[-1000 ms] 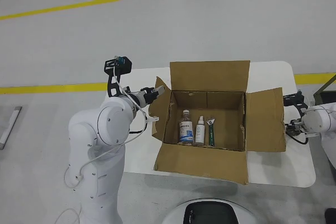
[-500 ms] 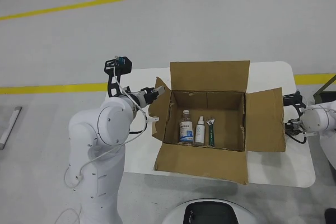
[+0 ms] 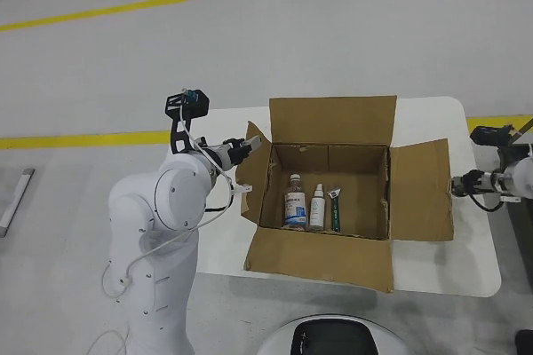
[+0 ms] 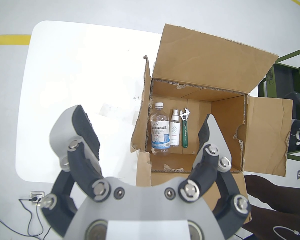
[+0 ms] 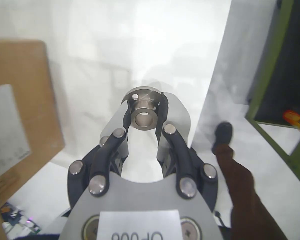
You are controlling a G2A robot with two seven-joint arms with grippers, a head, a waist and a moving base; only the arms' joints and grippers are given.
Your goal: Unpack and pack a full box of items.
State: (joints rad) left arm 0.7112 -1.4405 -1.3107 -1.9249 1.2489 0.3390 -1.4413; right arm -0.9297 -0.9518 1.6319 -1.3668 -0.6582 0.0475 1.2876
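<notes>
Steel bushing [image 5: 143,119] pinched by right gripper [image 5: 145,114] in wrist view; left gripper [image 4: 146,123] splayed, empty.

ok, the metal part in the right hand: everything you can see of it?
The metal part is a short, dull-silver, steel-looking sleeve with an open round bore facing the wrist camera and a wider flat flange behind, with one small hole showing. The right hand is shut on it, dark pads pressing opposite sides. It is held above the white table; nothing else touches it.
</notes>
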